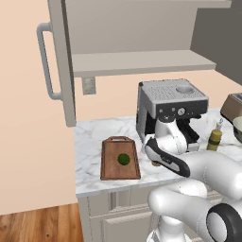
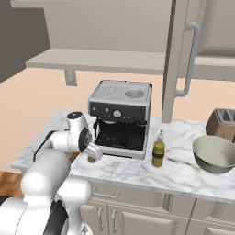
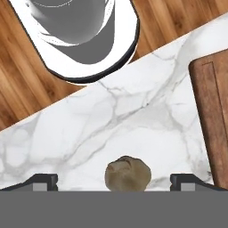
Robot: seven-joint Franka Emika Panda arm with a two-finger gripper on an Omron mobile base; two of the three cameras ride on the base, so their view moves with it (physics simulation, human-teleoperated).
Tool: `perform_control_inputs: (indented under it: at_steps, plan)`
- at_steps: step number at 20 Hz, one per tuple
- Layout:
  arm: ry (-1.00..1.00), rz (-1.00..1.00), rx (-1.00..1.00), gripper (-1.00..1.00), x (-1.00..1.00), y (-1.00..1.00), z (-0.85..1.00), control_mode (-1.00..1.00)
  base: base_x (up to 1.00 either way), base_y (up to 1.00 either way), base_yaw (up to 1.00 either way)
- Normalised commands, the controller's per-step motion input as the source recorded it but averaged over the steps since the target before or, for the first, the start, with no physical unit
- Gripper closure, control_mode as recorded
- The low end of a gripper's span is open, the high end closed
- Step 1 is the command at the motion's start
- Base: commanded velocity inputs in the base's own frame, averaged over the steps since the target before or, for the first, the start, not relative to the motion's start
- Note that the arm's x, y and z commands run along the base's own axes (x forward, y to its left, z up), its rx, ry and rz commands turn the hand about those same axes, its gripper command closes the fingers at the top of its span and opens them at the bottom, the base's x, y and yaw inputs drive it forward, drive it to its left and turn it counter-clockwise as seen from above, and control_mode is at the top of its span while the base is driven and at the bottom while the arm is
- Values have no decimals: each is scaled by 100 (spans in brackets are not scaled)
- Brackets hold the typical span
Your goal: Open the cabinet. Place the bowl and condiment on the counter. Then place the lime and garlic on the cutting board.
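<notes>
The cabinet stands open above the counter, its shelf bare. On the cutting board lies the lime. The garlic rests on the marble just beside the board's edge. My gripper is down over it and open, one fingertip on each side of the bulb and not touching it. In the base views the hand hangs low over the garlic in front of the coffee machine. The condiment and the bowl stand on the counter to the right.
A coffee machine stands right behind the hand. A toaster is at the far right by the wall. The open cabinet door hangs over the counter. The counter's front edge and the wooden floor lie close to the garlic.
</notes>
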Motion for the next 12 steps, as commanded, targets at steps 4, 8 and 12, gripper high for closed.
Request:
perform_control_inputs:
  at_steps: [4,8,12]
  plan:
    - [0,0,0,-100,3,-4,-15,-100,0,0,0]
    - [-3,0,0,-100,9,-4,-12,-100,0,0,0]
    - [-4,0,0,-100,9,-3,-10,-100,0,0,0]
